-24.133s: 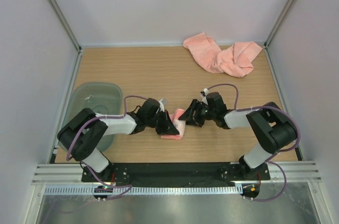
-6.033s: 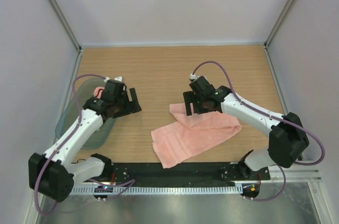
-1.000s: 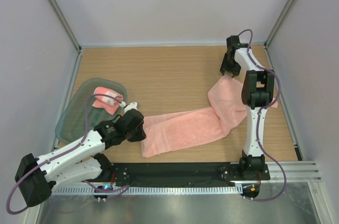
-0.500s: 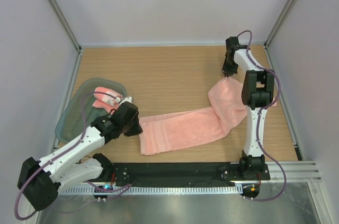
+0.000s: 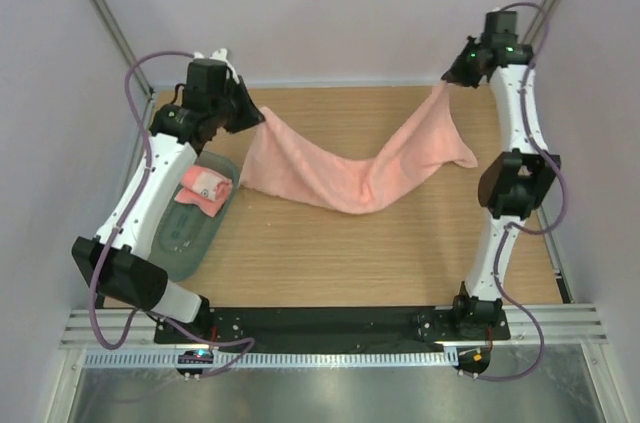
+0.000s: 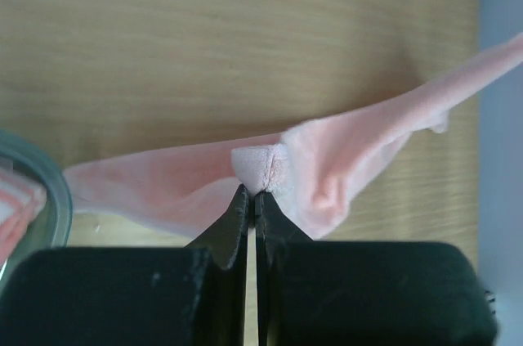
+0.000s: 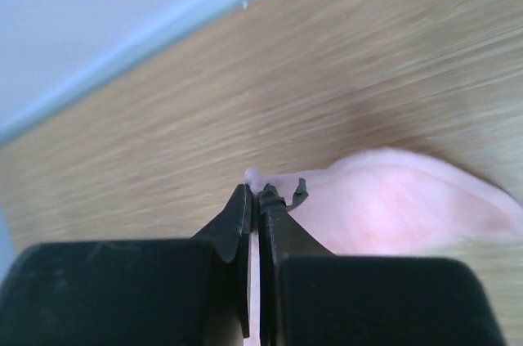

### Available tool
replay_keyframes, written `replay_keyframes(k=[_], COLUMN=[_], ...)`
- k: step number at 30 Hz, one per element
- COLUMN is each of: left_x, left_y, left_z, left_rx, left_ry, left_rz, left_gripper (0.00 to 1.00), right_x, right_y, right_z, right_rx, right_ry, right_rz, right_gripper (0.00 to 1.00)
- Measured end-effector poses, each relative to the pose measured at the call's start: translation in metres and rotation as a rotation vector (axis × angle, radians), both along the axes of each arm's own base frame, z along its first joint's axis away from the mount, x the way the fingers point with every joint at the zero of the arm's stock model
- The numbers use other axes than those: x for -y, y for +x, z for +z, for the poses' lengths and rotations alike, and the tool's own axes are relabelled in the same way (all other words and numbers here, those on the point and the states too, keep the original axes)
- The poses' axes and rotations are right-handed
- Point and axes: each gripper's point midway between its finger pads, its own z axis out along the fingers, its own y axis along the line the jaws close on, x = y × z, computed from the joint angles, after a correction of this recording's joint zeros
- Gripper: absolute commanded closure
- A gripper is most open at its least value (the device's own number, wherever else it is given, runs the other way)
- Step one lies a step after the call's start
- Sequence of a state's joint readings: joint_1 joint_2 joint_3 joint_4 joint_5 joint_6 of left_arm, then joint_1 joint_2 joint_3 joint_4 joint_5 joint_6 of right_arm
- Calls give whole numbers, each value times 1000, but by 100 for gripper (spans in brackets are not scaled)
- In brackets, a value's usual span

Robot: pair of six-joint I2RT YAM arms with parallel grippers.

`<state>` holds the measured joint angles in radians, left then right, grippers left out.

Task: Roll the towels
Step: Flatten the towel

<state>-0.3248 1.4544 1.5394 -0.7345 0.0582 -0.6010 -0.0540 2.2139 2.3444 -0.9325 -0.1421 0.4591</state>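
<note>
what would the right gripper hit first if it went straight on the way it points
Beyond the salmon-pink terry towel corner pinched in the right gripper, probably the wooden tabletop; depth unclear.

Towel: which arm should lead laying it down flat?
Left, likely. The left arm has its jaws shut on a thick hemmed corner of the towel. The right arm pinches only a sliver of edge and is stretched far back.

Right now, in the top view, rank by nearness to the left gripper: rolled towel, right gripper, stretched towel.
1. stretched towel: held by the left gripper.
2. rolled towel: in the tray, left side.
3. right gripper: far right.
</note>
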Motion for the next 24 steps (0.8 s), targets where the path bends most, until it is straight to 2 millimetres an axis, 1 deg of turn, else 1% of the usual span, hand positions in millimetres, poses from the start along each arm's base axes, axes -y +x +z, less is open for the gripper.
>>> replay_keyframes(k=[1,2,3,4,6,7,8,9,10,11,13,14,15,16,17,18,19,20,21,23,24], left_x=[2,4,4,4,-2,-6,-12,-17,-23,-28,-38,-42,-45,-47,-49,-50,-52,-54,-57,-64,-66], left_y=[9,14,13,9,-10,-22,-38,-54,-70,-83,-107,-117,-124,-129,-134,-140,-146,-152,-159,-170,-173], left_z=[19,40,52,65,82,84,84,81,74,62,33,18,4,-9,-22,-34,-47,-57,-62,-63,-59], left_rx=[44,93,123,162,223,240,260,278,294,287,258,230,196,160,127,85,43,7,-14,-13,1], left_ry=[-10,-21,-25,-29,-32,-31,-29,-30,-32,-29,-13,-6,0,8,13,15,21,25,30,34,28], left_rz=[-8,-21,-30,-41,-58,-61,-66,-67,-67,-67,-57,-50,-40,-37,-34,-29,-23,-14,-3,20,30], left_gripper=[100,100,100,100,100,100,100,100,99,85,68,66,59,36,28,22,16,15,13,12,12], right_x=[12,27,36,52,77,85,91,93,92,88,80,79,82,86,89,92,93,94,95,99,100], right_y=[-6,-20,-33,-51,-101,-123,-149,-172,-187,-203,-228,-237,-246,-255,-265,-277,-287,-297,-302,-299,-292], right_z=[27,55,75,98,130,142,148,151,147,139,103,82,52,22,-7,-35,-57,-69,-73,-65,-56], right_rx=[57,112,146,210,288,327,354,374,396,408,364,323,257,188,113,31,-34,-83,-105,-82,-48], right_ry=[16,27,30,27,12,-2,-20,-38,-56,-67,-64,-57,-53,-47,-33,-16,8,30,43,65,79], right_rz=[-17,-40,-54,-84,-147,-178,-212,-240,-255,-262,-287,-305,-334,-374,-411,-447,-482,-516,-541,-580,-586], right_gripper=[99,99,99,99,99,99,99,97,70,53,25,21,16,12,11,11,10,11,10,10,11])
